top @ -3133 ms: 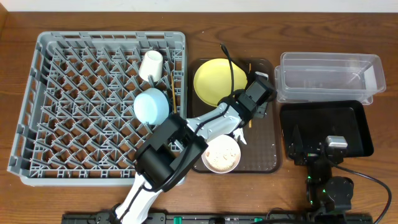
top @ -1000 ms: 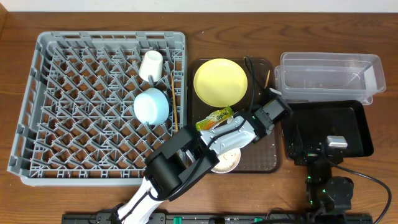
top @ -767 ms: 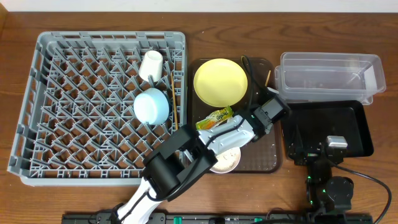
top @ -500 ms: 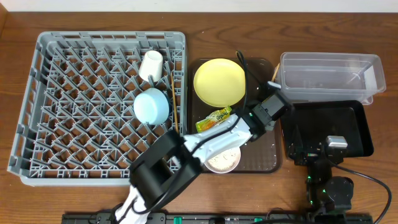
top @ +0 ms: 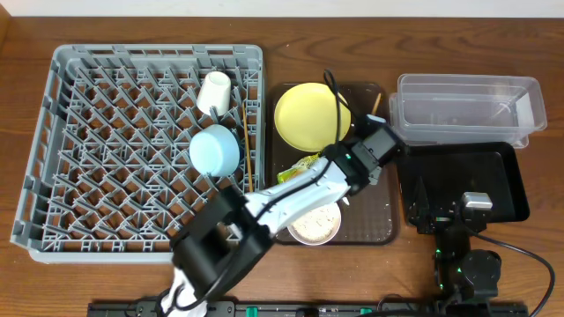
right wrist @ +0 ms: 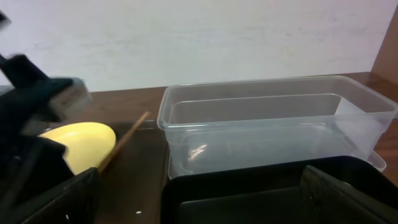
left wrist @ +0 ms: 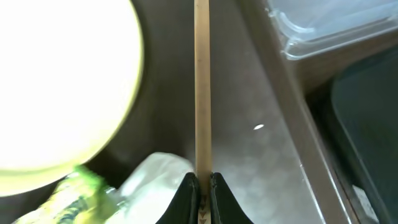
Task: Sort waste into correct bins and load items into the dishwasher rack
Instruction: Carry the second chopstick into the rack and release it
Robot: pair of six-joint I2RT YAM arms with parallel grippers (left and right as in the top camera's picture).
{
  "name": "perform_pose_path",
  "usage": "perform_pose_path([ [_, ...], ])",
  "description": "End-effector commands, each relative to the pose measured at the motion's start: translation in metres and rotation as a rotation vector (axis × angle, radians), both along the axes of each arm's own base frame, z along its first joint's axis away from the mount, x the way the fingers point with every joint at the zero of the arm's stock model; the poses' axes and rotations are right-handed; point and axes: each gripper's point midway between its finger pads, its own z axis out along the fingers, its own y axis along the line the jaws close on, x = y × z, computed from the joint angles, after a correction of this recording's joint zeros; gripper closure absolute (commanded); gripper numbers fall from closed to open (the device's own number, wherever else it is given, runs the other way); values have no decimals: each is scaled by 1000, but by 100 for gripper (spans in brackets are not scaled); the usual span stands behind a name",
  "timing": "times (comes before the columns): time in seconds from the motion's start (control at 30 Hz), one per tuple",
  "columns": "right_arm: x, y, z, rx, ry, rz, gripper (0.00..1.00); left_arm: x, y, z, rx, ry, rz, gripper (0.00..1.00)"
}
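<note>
My left gripper (top: 371,155) is shut on a thin wooden chopstick (left wrist: 202,93) and holds it over the brown serving tray (top: 381,220); the stick's tip (top: 374,102) points toward the clear tub (top: 467,107). The yellow plate (top: 308,114), the green-and-yellow wrapper (top: 300,167), the crumpled napkin (left wrist: 155,180) and the small white dish of crumbs (top: 315,224) lie on that tray. The blue bowl (top: 214,150), the cream cup (top: 214,92) and another chopstick (top: 247,145) are in the grey rack (top: 106,167). My right gripper (top: 445,207) is open and empty over the black tray (top: 467,176).
The clear tub stands just behind the black tray at the right. The rack fills the left half of the table. My left arm (top: 291,198) crosses the brown tray diagonally, over the dish and wrapper.
My left gripper has taken hold of the chopstick and, in the last second, lifted it a little. The right arm has not moved.
</note>
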Motion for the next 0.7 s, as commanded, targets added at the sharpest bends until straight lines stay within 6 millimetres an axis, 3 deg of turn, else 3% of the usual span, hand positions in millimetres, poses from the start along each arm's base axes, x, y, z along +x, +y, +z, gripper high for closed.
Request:
perform_pose_path([
  [0.0, 0, -3, -1, 11, 1, -18, 1, 11, 14, 65, -94, -74, 43, 93],
  [0.13, 0, -3, -1, 11, 1, -18, 1, 17, 47, 101, -102, -101, 101, 93],
  [0.23, 0, -3, -1, 11, 2, -18, 1, 24, 91, 112, -27, -112, 188, 92],
  [0.5, 0, -3, -1, 11, 1, -18, 1, 20, 182, 87, 167, 54, 336, 92],
  [0.67, 0, -3, -1, 11, 1, -18, 1, 25, 220, 76, 208, 107, 422, 92],
])
